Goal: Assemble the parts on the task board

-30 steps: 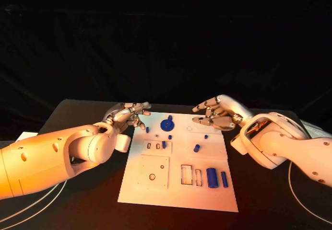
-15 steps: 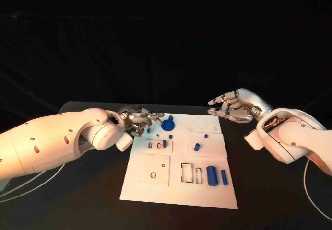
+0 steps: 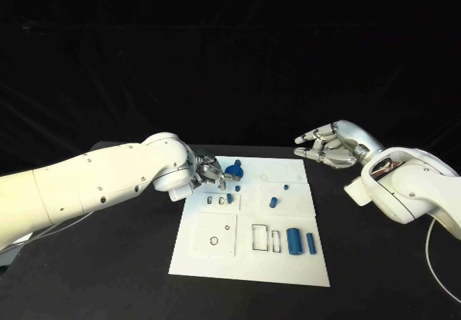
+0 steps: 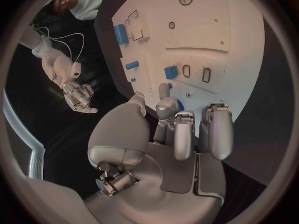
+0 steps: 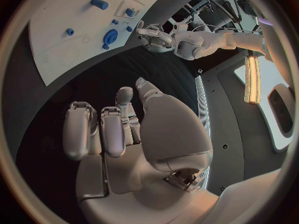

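Lying on board (image 3: 250, 257): approx. 8 blue parts (image 3: 294, 243); left hand's fingers nearly shut, right hand's loosely apart, holding nothing.

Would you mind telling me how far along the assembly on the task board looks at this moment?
Early, by the look of it. On the task board, a blue gear sits at the far end, seemingly placed. The left hand hovers beside that gear, holding nothing visible; the right hand hangs open off the board. Two blue cylinders lie loose at the near end beside unfilled rectangular slots.

Overhead head view (wrist views closer)
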Robot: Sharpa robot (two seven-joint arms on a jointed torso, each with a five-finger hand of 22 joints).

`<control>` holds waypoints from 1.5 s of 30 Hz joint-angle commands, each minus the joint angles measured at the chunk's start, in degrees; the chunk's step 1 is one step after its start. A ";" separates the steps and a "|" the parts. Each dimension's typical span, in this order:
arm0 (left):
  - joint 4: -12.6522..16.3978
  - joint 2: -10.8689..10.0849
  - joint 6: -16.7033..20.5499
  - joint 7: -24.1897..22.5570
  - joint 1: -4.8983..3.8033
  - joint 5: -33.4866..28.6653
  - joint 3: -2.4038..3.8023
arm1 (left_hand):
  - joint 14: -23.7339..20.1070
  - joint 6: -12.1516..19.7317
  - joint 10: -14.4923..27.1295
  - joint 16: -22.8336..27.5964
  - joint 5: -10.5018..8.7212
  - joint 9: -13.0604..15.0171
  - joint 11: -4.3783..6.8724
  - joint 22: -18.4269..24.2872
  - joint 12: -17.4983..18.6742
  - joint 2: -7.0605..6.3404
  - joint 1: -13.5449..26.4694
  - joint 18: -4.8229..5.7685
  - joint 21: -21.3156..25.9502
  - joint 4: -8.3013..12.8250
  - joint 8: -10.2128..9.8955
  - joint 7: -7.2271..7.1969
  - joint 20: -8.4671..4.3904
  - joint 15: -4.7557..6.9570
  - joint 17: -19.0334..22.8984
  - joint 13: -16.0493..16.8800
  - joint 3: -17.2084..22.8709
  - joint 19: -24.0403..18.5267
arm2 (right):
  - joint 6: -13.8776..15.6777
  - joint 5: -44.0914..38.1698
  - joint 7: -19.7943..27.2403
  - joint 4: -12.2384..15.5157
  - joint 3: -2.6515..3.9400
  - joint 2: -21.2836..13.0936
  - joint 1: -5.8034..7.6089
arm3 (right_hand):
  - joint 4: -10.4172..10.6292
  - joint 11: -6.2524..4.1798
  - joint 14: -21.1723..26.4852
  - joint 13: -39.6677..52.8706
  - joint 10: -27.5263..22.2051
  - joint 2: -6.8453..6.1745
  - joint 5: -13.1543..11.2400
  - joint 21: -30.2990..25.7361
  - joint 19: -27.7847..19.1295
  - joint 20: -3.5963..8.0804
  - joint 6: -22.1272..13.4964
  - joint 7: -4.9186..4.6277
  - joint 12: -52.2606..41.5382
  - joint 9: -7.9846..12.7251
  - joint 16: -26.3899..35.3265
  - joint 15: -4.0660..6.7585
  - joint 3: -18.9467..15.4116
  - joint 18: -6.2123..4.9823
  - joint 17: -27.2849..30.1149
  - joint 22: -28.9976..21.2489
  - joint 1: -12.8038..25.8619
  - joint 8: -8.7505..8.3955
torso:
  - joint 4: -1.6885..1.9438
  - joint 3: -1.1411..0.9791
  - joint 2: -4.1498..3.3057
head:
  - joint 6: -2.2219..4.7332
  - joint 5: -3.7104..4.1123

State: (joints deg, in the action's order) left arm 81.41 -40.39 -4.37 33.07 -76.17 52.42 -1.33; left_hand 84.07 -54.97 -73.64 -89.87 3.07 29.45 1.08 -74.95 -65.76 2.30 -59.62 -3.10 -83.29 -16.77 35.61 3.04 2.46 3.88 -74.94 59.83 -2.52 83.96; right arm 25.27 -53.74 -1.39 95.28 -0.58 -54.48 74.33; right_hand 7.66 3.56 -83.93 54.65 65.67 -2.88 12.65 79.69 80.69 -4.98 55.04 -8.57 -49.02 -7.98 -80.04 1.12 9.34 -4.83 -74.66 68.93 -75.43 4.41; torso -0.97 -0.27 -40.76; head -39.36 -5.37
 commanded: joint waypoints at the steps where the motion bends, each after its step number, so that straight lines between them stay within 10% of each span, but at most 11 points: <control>1: -1.14 1.05 -5.39 3.31 -0.13 5.58 0.02 | 5.93 0.03 -0.85 -0.13 -0.31 0.94 0.21 -5.42 -1.01 0.27 0.77 0.90 -0.59 0.05 0.76 -0.57 -0.61 0.72 -15.06 1.15 -1.21 1.60 | -1.42 0.09 0.33 -0.12 -0.01 0.15 0.01 | -0.02 -0.03 -2.79 -0.16 -0.37 0.21 0.15 -0.35 -0.37 0.03 -0.12 -0.11 0.29 -0.09 0.19 -0.12 -0.06 0.59 0.04 -0.06 -0.28 0.21 | -0.01 -0.08 0.02 | -0.05 -0.12; 20: -7.64 6.69 -11.66 4.56 -0.32 7.13 -0.15 | 5.93 2.03 -0.23 -0.13 -0.39 3.92 0.43 -5.58 -0.54 1.77 0.01 0.90 -0.59 0.13 2.03 -0.67 -1.10 0.96 -15.06 0.94 -5.62 1.48 | -2.99 -0.24 -0.03 -0.19 -0.05 0.43 0.02 | 0.23 0.00 -2.74 -0.84 -0.73 0.16 -0.06 -0.65 -0.62 0.00 -0.16 -0.11 1.01 -0.10 0.45 -0.15 -0.37 0.49 0.37 -0.59 -0.05 0.21 | -0.16 0.21 -0.20 | -0.85 -0.62; 45: -9.37 8.47 -15.48 4.90 -0.16 7.44 -0.24 | 5.93 2.54 -0.16 -0.13 -0.18 5.11 0.17 -5.53 -0.65 3.41 -3.61 0.86 -0.44 0.48 2.07 -0.44 -0.76 0.68 -15.06 1.32 -5.94 1.38 | -3.50 -0.26 -0.27 -0.55 -0.07 0.81 0.02 | 0.30 -0.01 -2.66 -0.97 -0.75 0.28 0.02 -0.77 -0.72 0.00 -0.18 -0.10 1.13 -0.10 0.71 -0.14 -0.40 0.44 0.71 -0.81 -0.09 0.21 | -0.16 0.17 -0.20 | -1.72 -0.77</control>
State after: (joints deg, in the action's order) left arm 72.12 -32.13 -18.18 37.77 -76.34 59.34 -1.57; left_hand 83.98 -52.70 -74.12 -89.86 2.85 34.49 1.34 -74.93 -66.35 5.66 -62.81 -3.11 -84.08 -16.39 37.58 2.64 1.65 4.80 -74.91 61.10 -8.33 83.94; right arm 22.56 -53.69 -1.60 94.75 -0.65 -53.76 74.34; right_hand 7.83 3.57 -83.93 53.73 65.28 -2.88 12.64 79.13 80.20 -5.04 54.95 -8.48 -48.13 -8.00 -79.59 1.12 9.17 -4.83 -74.01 68.12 -75.43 4.41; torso -1.15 -0.10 -40.95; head -41.01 -6.20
